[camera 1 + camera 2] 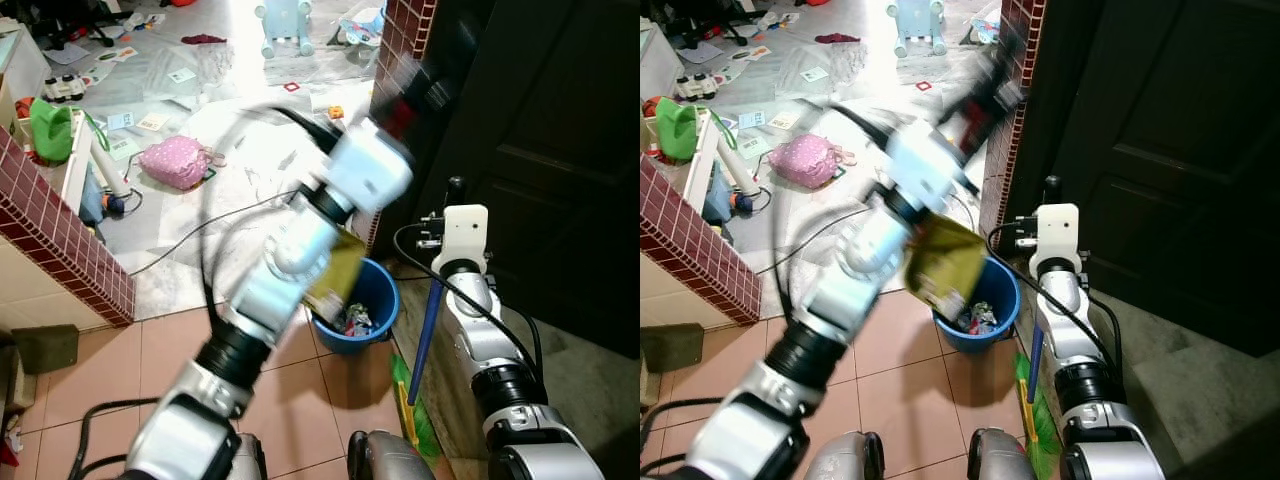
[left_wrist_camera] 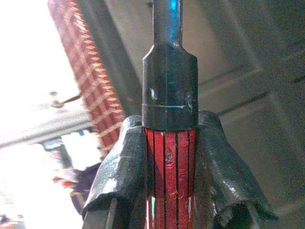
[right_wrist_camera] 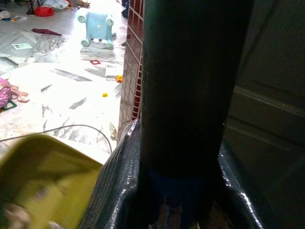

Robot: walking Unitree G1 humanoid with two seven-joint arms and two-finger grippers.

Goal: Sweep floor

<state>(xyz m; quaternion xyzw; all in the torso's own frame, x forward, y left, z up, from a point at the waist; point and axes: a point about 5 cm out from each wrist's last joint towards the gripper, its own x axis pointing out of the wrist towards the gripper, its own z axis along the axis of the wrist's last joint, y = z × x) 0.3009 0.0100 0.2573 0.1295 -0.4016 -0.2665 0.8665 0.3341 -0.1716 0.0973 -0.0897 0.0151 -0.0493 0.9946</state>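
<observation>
Left gripper (image 2: 167, 191) pinches the red-and-black dustpan handle (image 2: 170, 102), arm raised and blurred mid-frame in the eye views. The olive-yellow dustpan (image 1: 945, 265) hangs tilted over the blue bin (image 1: 995, 300) at centre, which has rubbish inside. Right gripper (image 3: 183, 186) is clamped round the broom handle (image 1: 428, 325), a blue pole standing lower right beside the dark door (image 1: 540, 150). Pink bag (image 1: 178, 160) on the littered floor, upper left.

My arms (image 1: 290, 260) are glossy silver metal; the bucket (image 1: 375, 290) is smooth blue plastic, the floor (image 1: 110, 370) matt terracotta tile.
</observation>
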